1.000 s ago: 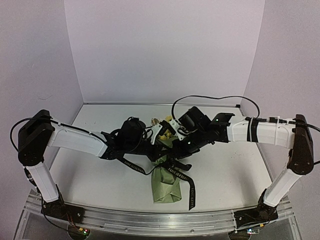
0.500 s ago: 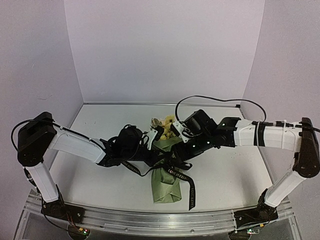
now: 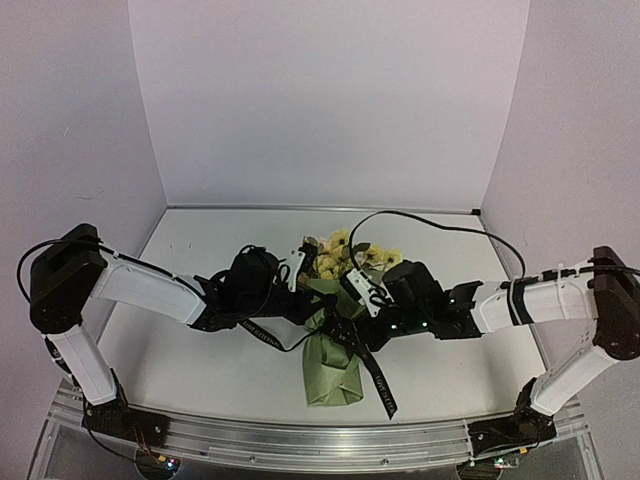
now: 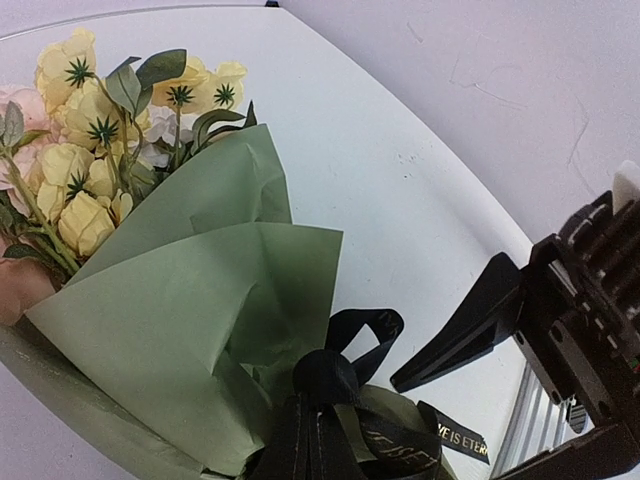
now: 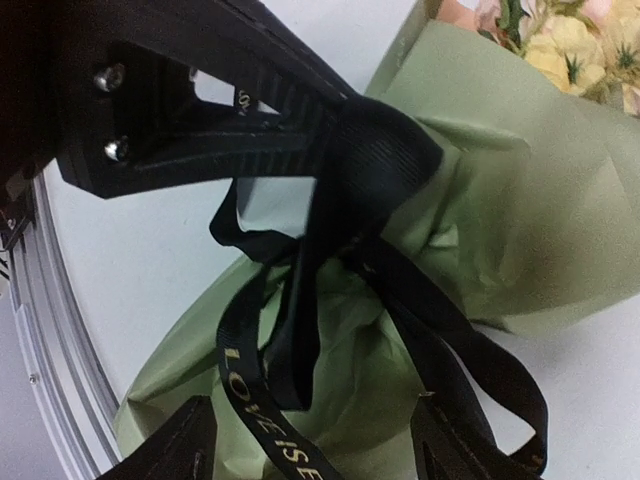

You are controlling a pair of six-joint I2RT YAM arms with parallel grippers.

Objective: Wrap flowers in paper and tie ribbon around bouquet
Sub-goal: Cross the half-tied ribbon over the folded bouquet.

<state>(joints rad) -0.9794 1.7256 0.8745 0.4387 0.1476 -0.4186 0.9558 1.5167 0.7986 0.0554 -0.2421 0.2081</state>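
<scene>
A white table (image 3: 200, 360) holds the bouquet (image 3: 325, 345), cream flowers (image 3: 338, 255) in soft, easily crushed olive paper (image 3: 325, 382). The left gripper (image 5: 335, 130) pinches the limp black ribbon (image 5: 240, 385) at its loop; the right gripper (image 5: 315, 415) gapes wide, empty. The ribbon's tails look the safest hold

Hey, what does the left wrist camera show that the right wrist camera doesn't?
Left wrist only: the full bunch of flowers spilling from the paper cone's open mouth. Right wrist only: the left gripper seen from outside, shut on the ribbon, with tails draped over the wrap's lower end. Both: olive paper, black ribbon, some blooms.
</scene>
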